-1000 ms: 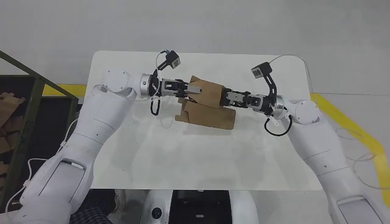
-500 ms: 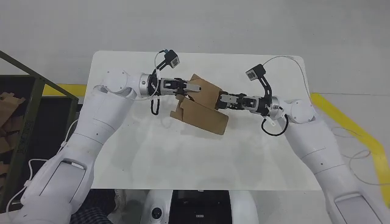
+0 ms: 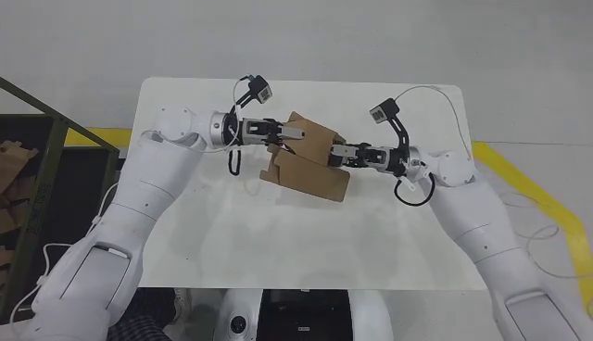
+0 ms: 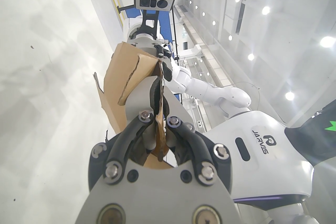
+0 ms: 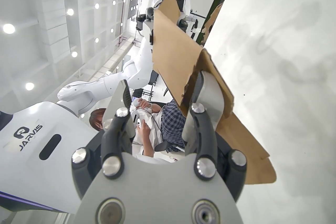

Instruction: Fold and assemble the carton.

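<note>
Carton (image 3: 310,165) is tilted over the middle of the tabletop (image 3: 278,248), a bit toward the far edge. Right gripper (image 3: 335,153) is spread wide, one finger (image 5: 207,96) tucked under a flap (image 5: 215,78). Further back, left gripper (image 3: 295,133) pinches the carton's left edge tight.

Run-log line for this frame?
left gripper: shut on carton | right gripper: fingers open, one inside carton fold | carton: not yet assembled

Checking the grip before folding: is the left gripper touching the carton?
Touching. The left wrist view shows the left gripper with its jaws shut on an edge of the carton, and no gap between them.
</note>
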You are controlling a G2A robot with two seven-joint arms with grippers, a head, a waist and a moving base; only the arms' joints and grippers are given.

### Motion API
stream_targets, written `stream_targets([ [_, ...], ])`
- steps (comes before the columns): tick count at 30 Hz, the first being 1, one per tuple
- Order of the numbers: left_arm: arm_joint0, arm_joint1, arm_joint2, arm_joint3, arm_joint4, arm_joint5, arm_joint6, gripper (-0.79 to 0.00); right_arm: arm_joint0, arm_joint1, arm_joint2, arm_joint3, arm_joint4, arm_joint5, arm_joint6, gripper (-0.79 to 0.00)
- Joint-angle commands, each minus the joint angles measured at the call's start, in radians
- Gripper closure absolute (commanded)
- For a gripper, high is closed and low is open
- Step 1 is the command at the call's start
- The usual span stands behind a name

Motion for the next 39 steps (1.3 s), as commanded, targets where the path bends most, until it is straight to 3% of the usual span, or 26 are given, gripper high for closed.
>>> stream_targets([
  [1, 0.0, -0.002, 0.003, 0.002, -0.003, 0.0, -0.002, 0.0, 0.003, -0.002, -0.004, 0.002, 0.001, 0.0, 0.0, -0.394],
  [16, -0.007, -0.007, 0.016, 0.013, 0.042, -0.005, 0.008, 0.0, 0.017, -0.011, -0.007, 0.029, 0.002, 0.001, 0.011, -0.219],
  [23, -0.003, -0.006, 0.013, 0.003, 0.07, -0.009, 0.029, 0.0, 0.02, -0.014, -0.008, 0.035, -0.011, 0.003, 0.005, -0.043],
  [27, 0.003, -0.004, 0.01, -0.006, 0.083, -0.011, 0.037, 0.0, 0.021, -0.015, -0.007, 0.038, -0.021, 0.007, -0.003, 0.0],
  [32, 0.006, -0.003, 0.007, -0.015, 0.091, -0.007, 0.04, -0.009, 0.021, -0.015, -0.005, 0.036, -0.036, 0.009, -0.009, 0.0],
  [34, 0.007, -0.002, 0.006, -0.019, 0.096, -0.006, 0.039, -0.16, 0.021, -0.015, -0.004, 0.036, -0.041, 0.013, -0.01, 0.0],
  [35, 0.008, -0.002, 0.005, -0.021, 0.098, -0.006, 0.039, -0.317, 0.021, -0.015, -0.003, 0.036, -0.044, 0.013, -0.01, 0.0],
  [36, 0.008, -0.001, 0.002, -0.023, 0.099, -0.006, 0.041, -0.597, 0.021, -0.015, -0.003, 0.036, -0.047, 0.015, -0.011, 0.0],
  [37, 0.009, 0.0, -0.001, -0.024, 0.098, -0.005, 0.042, -0.785, 0.021, -0.015, -0.002, 0.035, -0.049, 0.017, -0.011, 0.0],
  [39, 0.012, 0.002, -0.009, -0.029, 0.09, -0.005, 0.039, -0.785, 0.021, -0.015, 0.0, 0.037, -0.054, 0.021, -0.012, 0.0],
])
